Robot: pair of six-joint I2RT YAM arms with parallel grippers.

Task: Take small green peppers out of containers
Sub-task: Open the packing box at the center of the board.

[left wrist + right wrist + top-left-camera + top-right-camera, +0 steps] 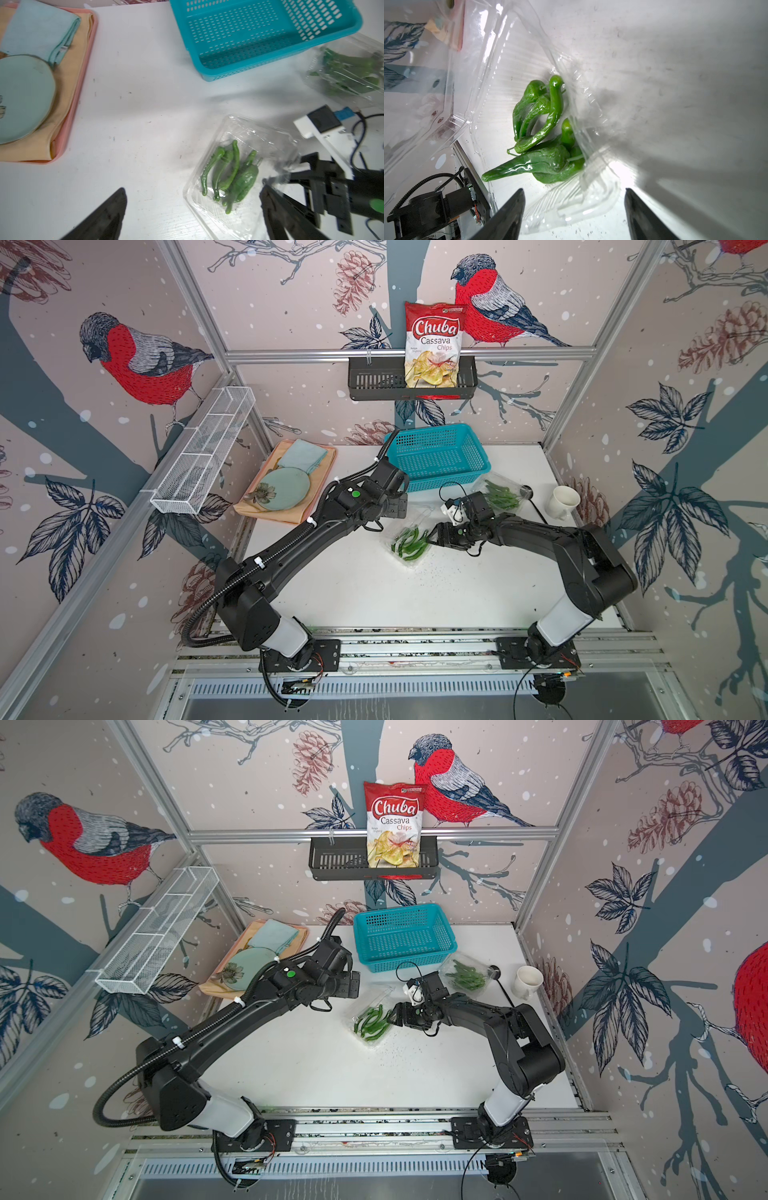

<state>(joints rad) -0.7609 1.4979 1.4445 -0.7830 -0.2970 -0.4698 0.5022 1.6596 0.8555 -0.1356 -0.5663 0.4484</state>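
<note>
- right gripper (574,192) spread, pinching nothing, at right edge of open container (259,133); peppers (544,164) inside
- left gripper (193,189) spread wide, empty

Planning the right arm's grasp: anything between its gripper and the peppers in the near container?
Only the clear rim of the container lies between the open right gripper and the peppers. Its lid looks open; nothing else visible.

peppers (232,176) in containers (259,135) — basket (449,483) behind
</note>
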